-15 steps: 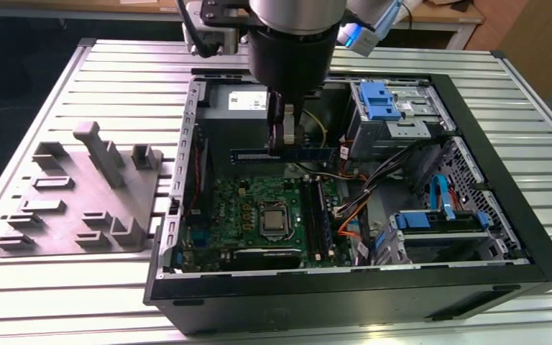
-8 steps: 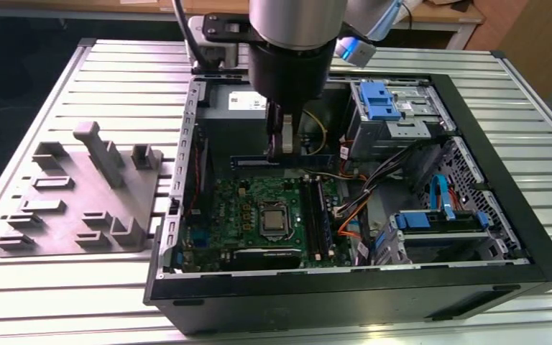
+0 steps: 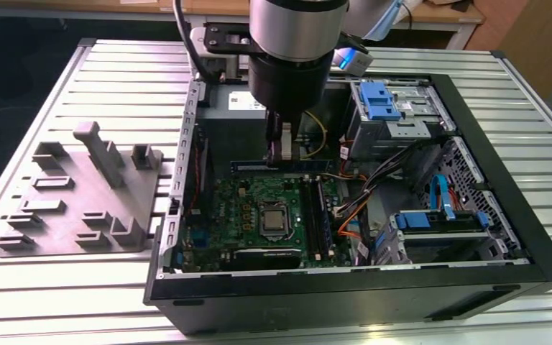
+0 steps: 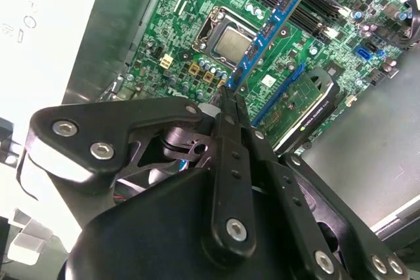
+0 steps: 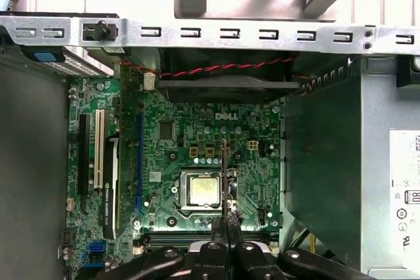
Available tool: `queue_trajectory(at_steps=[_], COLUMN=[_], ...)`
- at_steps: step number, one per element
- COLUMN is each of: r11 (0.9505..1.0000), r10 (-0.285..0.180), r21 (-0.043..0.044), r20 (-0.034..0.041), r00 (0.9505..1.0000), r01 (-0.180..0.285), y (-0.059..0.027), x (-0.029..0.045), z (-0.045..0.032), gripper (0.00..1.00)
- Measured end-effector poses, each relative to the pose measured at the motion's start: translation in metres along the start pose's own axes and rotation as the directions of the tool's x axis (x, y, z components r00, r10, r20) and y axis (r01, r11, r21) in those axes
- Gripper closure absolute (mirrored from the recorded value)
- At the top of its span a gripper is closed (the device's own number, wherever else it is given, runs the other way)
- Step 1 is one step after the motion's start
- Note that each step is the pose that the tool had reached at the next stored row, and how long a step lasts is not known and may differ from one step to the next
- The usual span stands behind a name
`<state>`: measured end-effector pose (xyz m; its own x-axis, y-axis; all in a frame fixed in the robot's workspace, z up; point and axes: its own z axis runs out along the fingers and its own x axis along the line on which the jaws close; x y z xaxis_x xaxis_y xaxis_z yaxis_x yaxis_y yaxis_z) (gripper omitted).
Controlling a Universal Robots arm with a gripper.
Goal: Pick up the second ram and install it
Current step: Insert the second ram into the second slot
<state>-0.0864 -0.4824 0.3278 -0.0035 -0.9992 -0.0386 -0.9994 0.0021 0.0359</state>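
Observation:
The second ram (image 3: 300, 164) is a thin blue-green stick, and my gripper (image 3: 279, 154) is shut on it inside the open computer case. In the second wrist view the ram (image 4: 269, 24) sticks out from the closed fingertips of the gripper (image 4: 228, 93) over the green motherboard (image 4: 177, 24). In the first wrist view the ram (image 5: 224, 168) shows edge-on above the processor socket (image 5: 200, 191), running out from the gripper (image 5: 227, 218). It hangs above the board, lying crosswise to the long black memory slots (image 3: 313, 212).
The case walls (image 3: 353, 287) ring the board. A graphics card (image 3: 267, 255) sits near the front wall. Drive cages with blue latches (image 3: 382, 100) and bundled cables (image 3: 391, 169) fill the exterior view's right. A grey fixture plate (image 3: 75, 194) lies on the slatted table outside the case.

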Motion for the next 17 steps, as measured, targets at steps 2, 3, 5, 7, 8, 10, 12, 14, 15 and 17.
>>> queue_trajectory(at_steps=[2, 3, 5, 7, 8, 10, 12, 14, 15, 17], r11=[1.0000, 1.0000, 1.0000, 1.0000, 1.0000, 1.0000, 1.0000, 0.9998, 0.9994, 0.9974], r10=[0.000, 0.000, 0.000, 0.000, 0.000, 0.000, 0.002, 0.019, 0.035, 0.072], r21=[0.0000, 0.0000, 0.0000, 0.0000, 0.0000, 0.0000, 0.0000, 0.0008, 0.0014, 0.0027], r20=[0.0000, -0.0001, 0.0000, 0.0000, 0.0000, 0.0000, 0.0000, 0.0008, 0.0014, 0.0027], r00=[1.0000, 1.0000, 1.0000, 1.0000, 1.0000, 1.0000, 1.0000, 0.9998, 0.9994, 0.9974], r01=[0.000, 0.000, 0.000, 0.000, 0.000, 0.000, -0.002, -0.019, -0.035, -0.072], y=[-0.0001, -0.0001, -0.0001, -0.0001, -0.0001, -0.0002, -0.0002, -0.0002, -0.0003, -0.0002], x=[0.0000, 0.0000, 0.0000, 0.0000, 0.0000, 0.0000, 0.0000, 0.0000, 0.0000, 0.0000], z=[0.0001, 0.0001, 0.0002, 0.0002, 0.0002, 0.0002, 0.0002, 0.0004, 0.0006, 0.0008], gripper=[0.89, 0.89, 0.89, 0.89, 0.89, 0.89, 0.89, 0.89, 0.89, 0.89])
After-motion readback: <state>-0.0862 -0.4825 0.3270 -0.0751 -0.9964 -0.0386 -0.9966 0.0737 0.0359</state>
